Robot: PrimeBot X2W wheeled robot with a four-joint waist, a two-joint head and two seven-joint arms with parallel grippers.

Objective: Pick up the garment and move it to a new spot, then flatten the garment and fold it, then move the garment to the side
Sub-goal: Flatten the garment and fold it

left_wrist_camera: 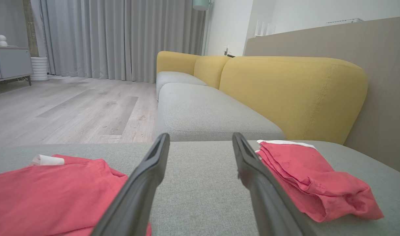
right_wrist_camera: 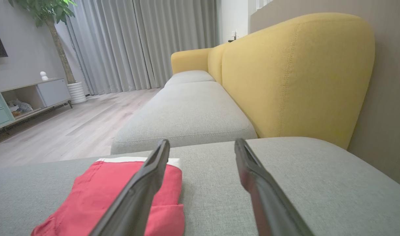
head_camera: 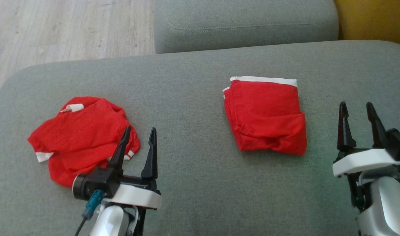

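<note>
Looking down in the head view, the folded red garment point(head_camera: 265, 114) lies right of middle on the grey sofa cushion point(head_camera: 193, 98). It has a white band along its far edge and a loose tuck at its near right corner. A crumpled red garment point(head_camera: 78, 134) lies well apart at the left, just beside the left gripper point(head_camera: 140, 129), whose fingers stand wide and empty. The right gripper point(head_camera: 356, 105) sits right of the folded piece, apart from it, fingers also spread with nothing between them.

In the left wrist view, the folded garment point(left_wrist_camera: 304, 177) shows several thin layers stacked at its left edge. It looks light, soft and limp. A pinch on one layer would probably pull the fold open, so the better hold is across the full thickness at that layered edge.

In the right wrist view, the folded garment point(right_wrist_camera: 101, 190) lies flat to the left of the spread fingers, and I cannot tell whether it touches them.
</note>
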